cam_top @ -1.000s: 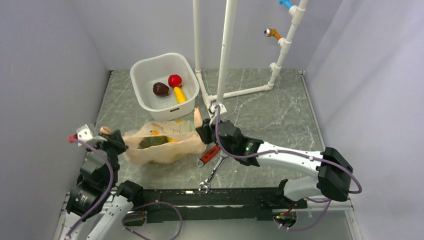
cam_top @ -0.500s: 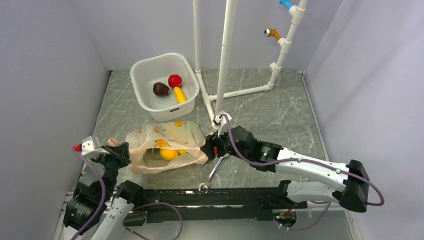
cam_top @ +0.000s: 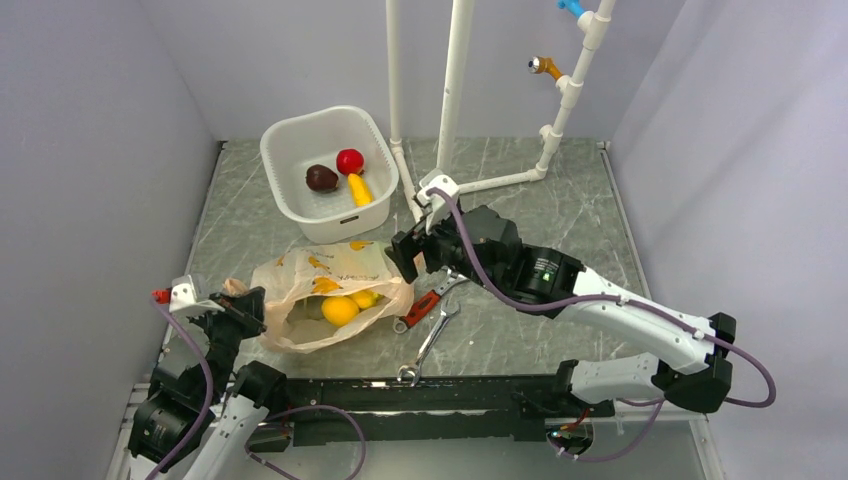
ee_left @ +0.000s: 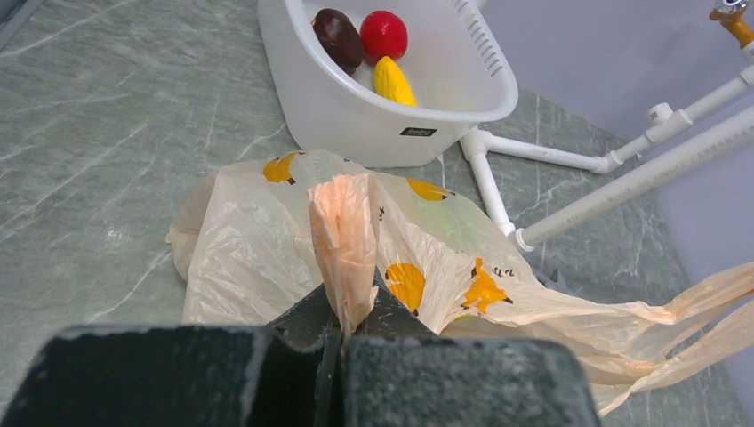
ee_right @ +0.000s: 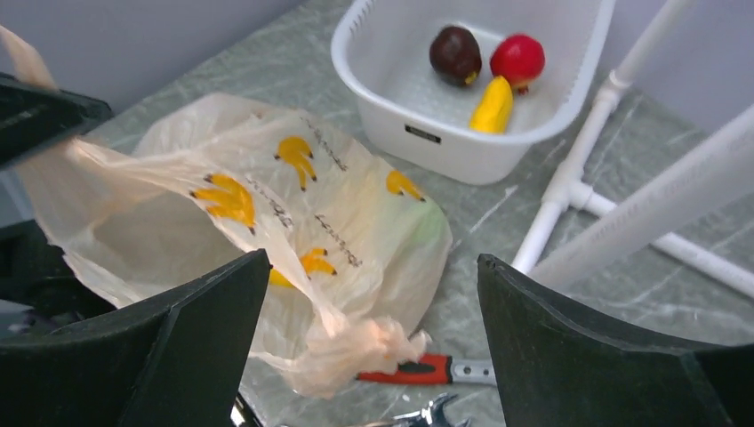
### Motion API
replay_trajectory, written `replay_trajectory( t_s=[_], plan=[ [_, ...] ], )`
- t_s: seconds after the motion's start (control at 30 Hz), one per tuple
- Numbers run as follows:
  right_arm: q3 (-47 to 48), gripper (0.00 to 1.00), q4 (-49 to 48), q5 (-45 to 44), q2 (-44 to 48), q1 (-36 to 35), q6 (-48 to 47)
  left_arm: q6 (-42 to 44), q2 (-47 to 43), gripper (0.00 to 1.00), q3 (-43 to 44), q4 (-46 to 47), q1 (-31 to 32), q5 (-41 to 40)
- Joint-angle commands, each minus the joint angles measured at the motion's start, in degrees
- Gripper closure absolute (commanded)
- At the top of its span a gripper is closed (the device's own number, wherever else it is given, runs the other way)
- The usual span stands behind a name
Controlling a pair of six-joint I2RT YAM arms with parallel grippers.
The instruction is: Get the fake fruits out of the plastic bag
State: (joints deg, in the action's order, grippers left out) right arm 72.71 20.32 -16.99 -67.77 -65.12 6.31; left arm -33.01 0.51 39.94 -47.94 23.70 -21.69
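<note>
With only one handle pinched, the plastic bag (cam_top: 330,280), lying on the desk (cam_top: 560,220) just in front of the white tub (cam_top: 290,190), could sag shut over the fake fruits (cam_top: 340,310) inside, and a reach into it might snag thin film instead of a fruit. The left end effector (ee_left: 342,334) is clamped tight on a bunched bag handle. The right end effector (cam_top: 418,258) hovers above the bag's right end, spread wide, holding and touching nothing.
</note>
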Motion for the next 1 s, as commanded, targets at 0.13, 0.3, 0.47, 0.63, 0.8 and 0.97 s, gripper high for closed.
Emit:
replay_trajectory(
  t_s=[0.13, 0.3, 0.47, 0.63, 0.8, 0.97],
  plan=[
    [6.1, 0.13, -10.5, 31.6, -7.3, -0.6, 7.3, 0.7, -1.0, 1.0, 0.4, 0.8, -0.1, 1.2],
    [7.7, 0.43, -3.5, 27.6, -15.8, -1.7, 6.8, 0.7, -1.0, 1.0, 0.5, 0.5, -0.1, 1.0],
    [-0.1, 0.66, -3.6, 28.5, -15.9, -1.7, 2.8, 0.8, -1.3, 1.0, 0.3, 0.7, -0.1, 0.9],
    [-10.3, 0.65, -0.9, 1.4, -14.7, -1.6, 6.3, 0.2, -1.4, 1.0, 0.7, 0.0, -0.2, -0.2],
    [-21.5, 0.55, 0.6, -6.3, -9.8, -2.1, 10.8, -0.5, -2.8, 1.0, 0.8, -0.7, -0.1, -1.6],
    [-29.2, 0.33, 2.2, -12.9, -0.2, -2.3, 17.8, -0.4, -4.1, 1.0, 0.4, -0.2, -0.1, -1.4]
  ],
)
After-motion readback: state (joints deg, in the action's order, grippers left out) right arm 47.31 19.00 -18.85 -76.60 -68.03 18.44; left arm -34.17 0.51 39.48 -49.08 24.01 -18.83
